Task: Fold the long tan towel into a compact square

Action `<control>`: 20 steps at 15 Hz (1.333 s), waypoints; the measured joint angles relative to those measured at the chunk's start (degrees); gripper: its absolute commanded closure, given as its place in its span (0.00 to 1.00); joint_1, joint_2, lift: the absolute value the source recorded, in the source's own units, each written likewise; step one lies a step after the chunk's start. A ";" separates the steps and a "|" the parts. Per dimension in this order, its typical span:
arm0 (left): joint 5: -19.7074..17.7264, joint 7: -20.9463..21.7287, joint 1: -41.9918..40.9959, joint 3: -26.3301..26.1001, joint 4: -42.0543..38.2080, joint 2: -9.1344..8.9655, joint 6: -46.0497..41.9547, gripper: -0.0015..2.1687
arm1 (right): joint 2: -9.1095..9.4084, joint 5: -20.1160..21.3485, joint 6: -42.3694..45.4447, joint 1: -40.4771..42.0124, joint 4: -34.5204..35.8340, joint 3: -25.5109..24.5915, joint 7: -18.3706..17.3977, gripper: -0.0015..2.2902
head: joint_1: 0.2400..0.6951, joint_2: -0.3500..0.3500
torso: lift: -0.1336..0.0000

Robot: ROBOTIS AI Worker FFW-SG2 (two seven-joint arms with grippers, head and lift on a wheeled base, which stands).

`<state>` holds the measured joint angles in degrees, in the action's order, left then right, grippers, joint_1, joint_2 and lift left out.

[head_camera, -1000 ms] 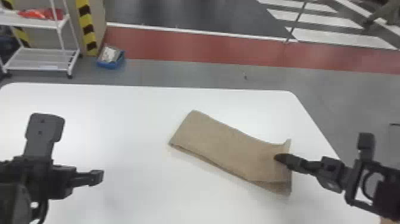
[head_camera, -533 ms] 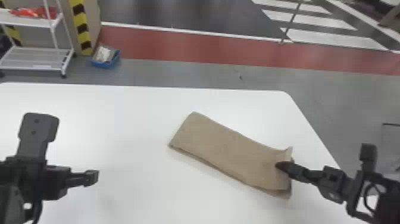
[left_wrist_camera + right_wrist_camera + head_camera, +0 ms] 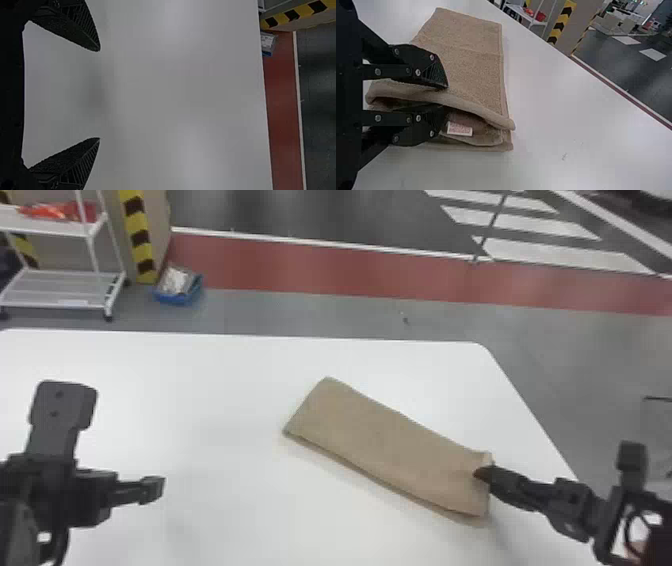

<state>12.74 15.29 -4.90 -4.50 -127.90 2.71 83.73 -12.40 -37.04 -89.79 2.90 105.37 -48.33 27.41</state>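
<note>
Just shifted right end of tan towel point(image 3: 385, 440) down-frame, right of centre, with edge pinched in right gripper point(image 3: 480, 474). Held left gripper point(image 3: 99, 94) spread, lower left. Seemed ready to fold that end back over.

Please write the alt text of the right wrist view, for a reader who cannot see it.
The robot's black right gripper opens around the edge of a folded tan cloth towel on a white table, one finger outside the fold, the other inside. A small white rectangular label shows among the towel's layers.
</note>
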 measured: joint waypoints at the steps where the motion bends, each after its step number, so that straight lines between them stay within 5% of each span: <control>1: 0.00 0.00 0.03 0.00 0.20 0.01 -0.32 0.04 | -0.06 -0.08 0.00 0.33 0.54 -0.94 0.00 0.01 | 1.00 0.14 | 0.07; 7: 0.00 0.08 0.24 0.02 1.00 0.14 -1.38 0.04 | -0.77 2.89 0.00 0.44 0.56 -1.68 0.10 0.03 | 1.00 0.08 | 0.07; 20: -0.05 0.53 -0.68 1.63 0.64 0.74 -1.47 0.04 | -0.33 8.10 0.00 -5.06 -3.25 5.21 -2.37 0.14 | 1.00 0.18 | 0.07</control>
<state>12.70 15.82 -5.58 -2.87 -127.26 3.45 82.26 -12.73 -28.94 -89.79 -2.16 102.12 -43.12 25.04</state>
